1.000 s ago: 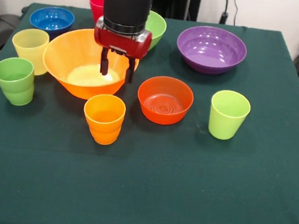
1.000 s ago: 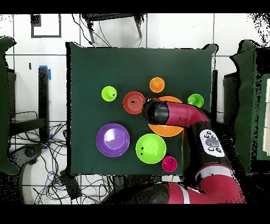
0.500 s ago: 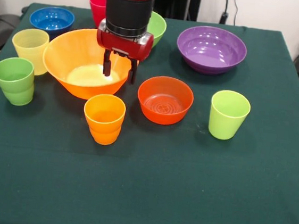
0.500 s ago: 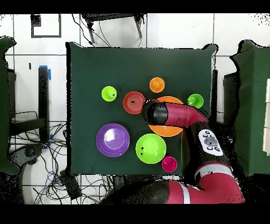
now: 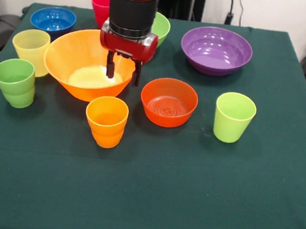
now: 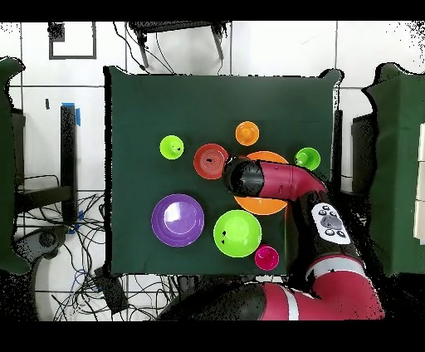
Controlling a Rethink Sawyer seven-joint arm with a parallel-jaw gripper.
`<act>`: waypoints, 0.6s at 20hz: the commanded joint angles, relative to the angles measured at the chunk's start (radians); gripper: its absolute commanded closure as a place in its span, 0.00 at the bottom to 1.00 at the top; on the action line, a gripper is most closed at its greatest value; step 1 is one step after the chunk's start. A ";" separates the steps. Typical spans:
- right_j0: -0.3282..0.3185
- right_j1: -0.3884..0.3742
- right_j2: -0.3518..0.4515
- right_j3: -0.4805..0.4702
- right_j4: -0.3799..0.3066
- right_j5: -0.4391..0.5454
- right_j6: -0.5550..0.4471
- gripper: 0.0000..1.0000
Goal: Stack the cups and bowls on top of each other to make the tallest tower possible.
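On the green tablecloth (image 5: 188, 195), nothing is stacked: the large orange bowl (image 5: 73, 65) sits among the yellow cup (image 5: 31, 47), green cup (image 5: 14, 82) and orange cup (image 5: 106, 121), with the red-orange bowl (image 5: 168, 102) just beside it and the lime cup (image 5: 234, 117) further along. Behind stand the blue bowl (image 5: 53, 20), red cup (image 5: 100, 5), green bowl (image 5: 161, 28) and purple bowl (image 5: 216, 50). Above the orange bowl's rim nearest the red-orange bowl hangs the gripper (image 5: 123, 74), its 2 fingers apart and holding nothing.
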 commanded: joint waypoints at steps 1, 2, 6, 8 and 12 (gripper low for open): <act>0.019 0.061 0.072 0.013 -0.056 -0.025 -0.004 0.00; 0.019 0.062 0.073 0.012 -0.058 -0.025 -0.006 0.00; 0.015 0.065 0.081 0.013 -0.059 -0.030 -0.011 0.00; 0.012 0.067 0.085 0.014 -0.062 -0.037 -0.014 0.00; 0.003 0.068 0.097 0.016 -0.066 -0.035 -0.029 1.00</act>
